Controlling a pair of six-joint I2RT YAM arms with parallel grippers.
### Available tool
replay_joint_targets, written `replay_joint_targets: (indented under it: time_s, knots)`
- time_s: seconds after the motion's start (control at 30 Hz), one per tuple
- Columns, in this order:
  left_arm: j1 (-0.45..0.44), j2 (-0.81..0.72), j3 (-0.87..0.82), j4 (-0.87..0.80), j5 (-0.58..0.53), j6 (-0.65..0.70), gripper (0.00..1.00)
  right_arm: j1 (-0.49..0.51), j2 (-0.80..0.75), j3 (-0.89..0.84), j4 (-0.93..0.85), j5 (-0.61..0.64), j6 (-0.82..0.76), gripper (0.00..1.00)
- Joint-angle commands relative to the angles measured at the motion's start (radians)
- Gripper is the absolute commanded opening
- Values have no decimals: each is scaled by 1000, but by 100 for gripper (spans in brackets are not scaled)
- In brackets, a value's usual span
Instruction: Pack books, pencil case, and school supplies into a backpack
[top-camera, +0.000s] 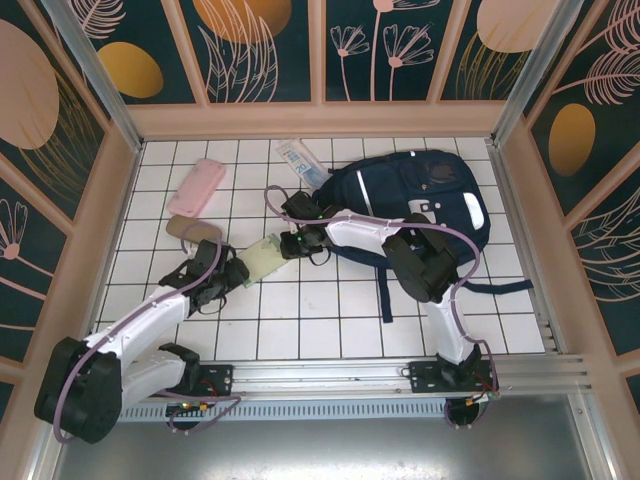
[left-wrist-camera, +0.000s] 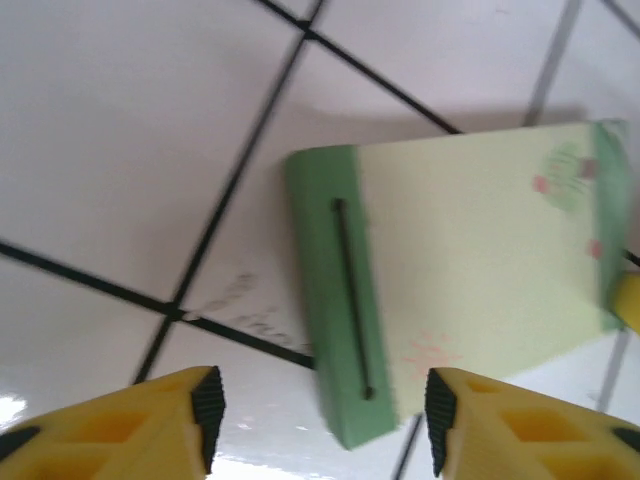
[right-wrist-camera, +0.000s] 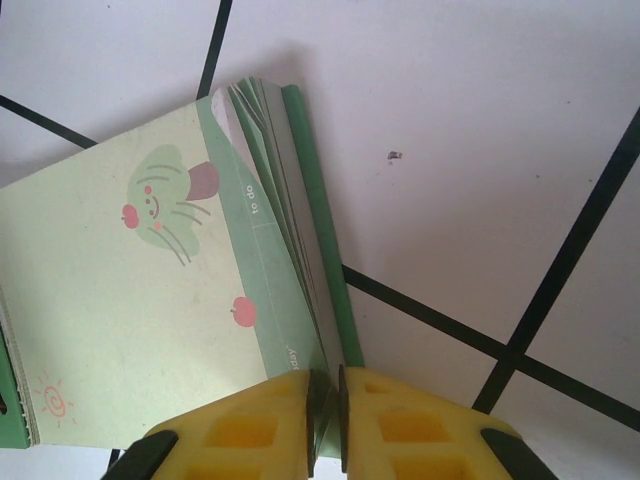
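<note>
Top view: the pale green notepad (top-camera: 265, 258) lies just left of the backpack (top-camera: 420, 195). Left wrist: the left gripper (left-wrist-camera: 318, 405) stands open at the notepad's bound edge. Right wrist: the right gripper (right-wrist-camera: 325, 400) pinches the notepad's edge; its small print reads 'to do'.

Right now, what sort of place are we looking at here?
Probably a robot test cell, not a classroom: a white gridded table boxed in by decorated wall panels, with two arms bolted to a metal rail at its near edge. A backpack lies on it.
</note>
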Motion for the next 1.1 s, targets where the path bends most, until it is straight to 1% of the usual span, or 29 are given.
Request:
replay_joint_targets:
  time_s: [0.0,0.27,0.3,0.33,0.43,0.5,0.6,0.7,0.9,0.93,0.97,1.07]
  knots:
    - [5,-32,-53,141,112,-22,61,-19,8,-49,-59,28,5,16]
    - [10,34,-131,265,112,-60,56,-18,4,-42,-62,22,6,16]
    - [12,45,-132,275,104,-64,54,-18,4,-37,-67,27,3,17]
    - [12,56,-129,278,95,-67,52,-18,3,-31,-76,35,0,17]
    - [13,91,-126,263,56,-73,46,-17,-1,-8,-104,67,-17,25]
    - [15,112,-123,243,41,-74,43,-18,1,6,-122,90,-28,28]
    - [15,129,-122,229,29,-72,42,-18,6,13,-133,108,-40,31]
    - [14,127,-123,230,32,-67,42,-20,21,5,-126,89,-49,32]
    - [18,90,-115,232,35,-41,45,-31,45,-29,-57,-23,-37,26]
    - [23,87,-114,236,41,-37,45,-35,49,-35,-47,-42,-31,22]
    - [32,86,-115,242,49,-31,45,-39,54,-39,-36,-66,-30,19]
    - [73,91,-125,271,90,-17,48,-51,64,-55,-17,-115,-21,16]
